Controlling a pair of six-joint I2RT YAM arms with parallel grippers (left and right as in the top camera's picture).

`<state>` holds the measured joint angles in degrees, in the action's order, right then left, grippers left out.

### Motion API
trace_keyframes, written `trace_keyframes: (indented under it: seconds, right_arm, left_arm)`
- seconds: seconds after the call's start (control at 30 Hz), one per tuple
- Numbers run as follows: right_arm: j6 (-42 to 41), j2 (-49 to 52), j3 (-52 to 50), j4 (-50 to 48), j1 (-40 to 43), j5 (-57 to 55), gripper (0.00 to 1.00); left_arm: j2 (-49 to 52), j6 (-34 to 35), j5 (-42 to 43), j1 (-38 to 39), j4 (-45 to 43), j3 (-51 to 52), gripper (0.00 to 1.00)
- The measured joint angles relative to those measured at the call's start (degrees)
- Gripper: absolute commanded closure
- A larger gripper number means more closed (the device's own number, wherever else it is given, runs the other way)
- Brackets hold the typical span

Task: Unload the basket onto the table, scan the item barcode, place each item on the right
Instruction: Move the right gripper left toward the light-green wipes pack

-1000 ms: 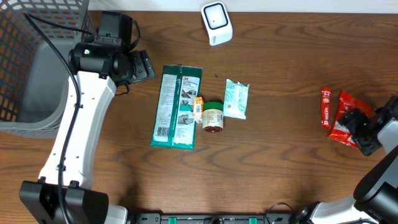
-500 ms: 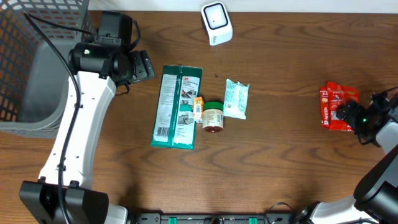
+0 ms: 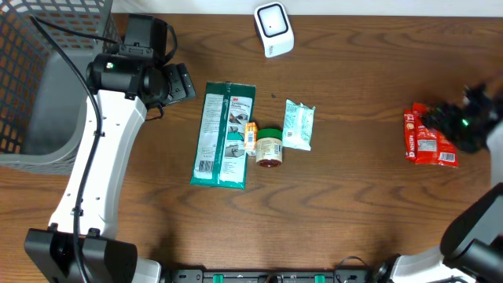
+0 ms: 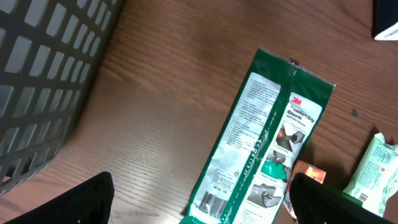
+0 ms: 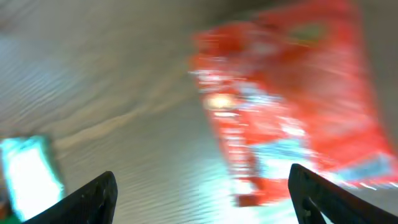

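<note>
Several items lie mid-table: a long green glove packet (image 3: 224, 135), a small orange box (image 3: 251, 135), a green-lidded jar (image 3: 269, 148) and a pale wipes packet (image 3: 299, 124). Red snack packets (image 3: 428, 143) lie at the right. The white scanner (image 3: 273, 29) stands at the far edge. My left gripper (image 3: 179, 85) hangs open above the table, left of the green packet (image 4: 267, 143), whose barcode (image 4: 208, 200) shows between the fingers. My right gripper (image 3: 446, 122), motion-blurred, is open over the red packets (image 5: 292, 106), holding nothing.
A grey plastic basket (image 3: 31, 79) fills the far left corner, and its wall (image 4: 43, 81) sits close to my left gripper. A blurred pale teal shape (image 5: 28, 174) shows at the left of the right wrist view.
My right gripper has swung from the near right of the red packets to their far side. The larger red packet has turned straighter beside the narrow one. The left arm is still.
</note>
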<state>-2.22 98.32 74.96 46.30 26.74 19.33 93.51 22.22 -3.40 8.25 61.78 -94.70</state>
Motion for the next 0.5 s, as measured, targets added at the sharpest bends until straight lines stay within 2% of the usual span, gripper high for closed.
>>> trace_keyframes:
  seconds: [0.3, 0.5]
  right_arm:
    - [0.1, -0.5, 1.5, -1.6, -25.0, 0.6, 0.04]
    - [-1.3, -0.2, 1.5, -5.6, -35.8, 0.9, 0.01]
  left_arm:
    - [0.0, 0.0, 0.0, 0.0, 0.0, 0.0, 0.10]
    - [0.0, 0.0, 0.0, 0.0, 0.0, 0.0, 0.10]
